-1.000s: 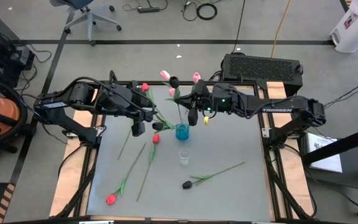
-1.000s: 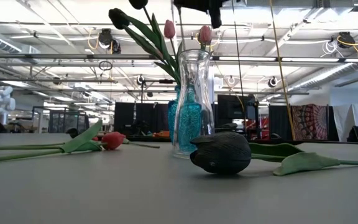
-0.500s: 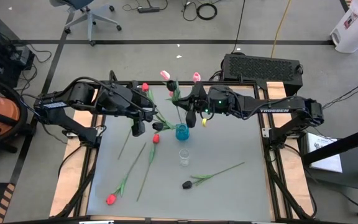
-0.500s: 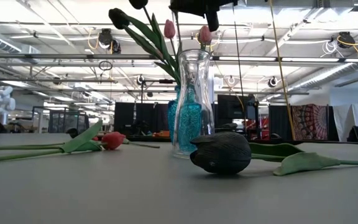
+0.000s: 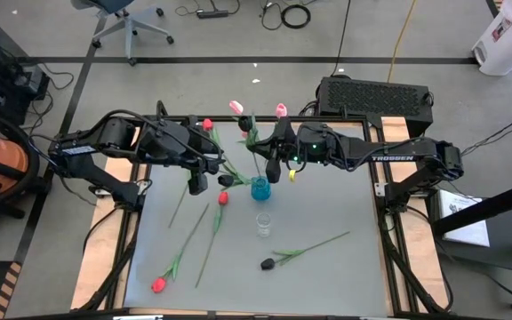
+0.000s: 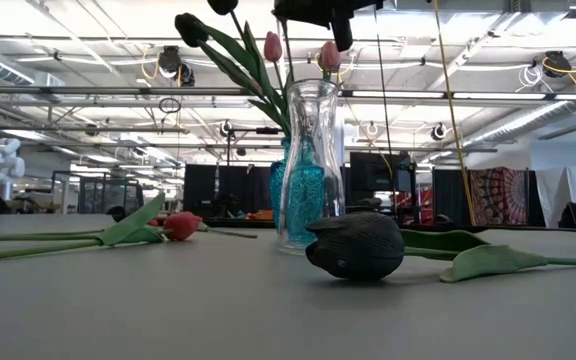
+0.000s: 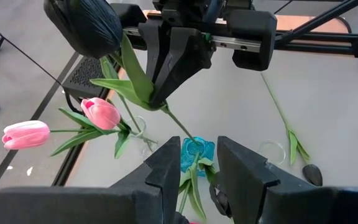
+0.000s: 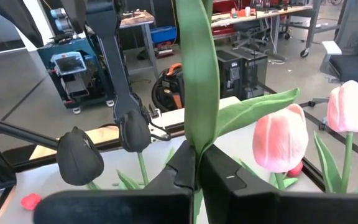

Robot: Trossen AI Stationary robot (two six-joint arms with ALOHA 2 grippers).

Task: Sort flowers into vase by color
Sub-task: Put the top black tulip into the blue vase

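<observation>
The blue vase (image 5: 260,188) stands near the middle of the surface (image 5: 327,204) and holds several tulips: black ones rise from its mouth. The clear vase (image 5: 263,224), just in front of it, looks empty in the high view. The right gripper (image 5: 275,169) is above the blue vase, clenched on the green stem (image 8: 197,87) of a black tulip (image 7: 84,25) standing in that vase. The left gripper (image 5: 197,184) hangs beside it, jaws partly apart, grasping nothing visible. Loose flowers lie on the surface: red tulips (image 5: 158,284) at left, a black tulip (image 5: 267,263) in front.
</observation>
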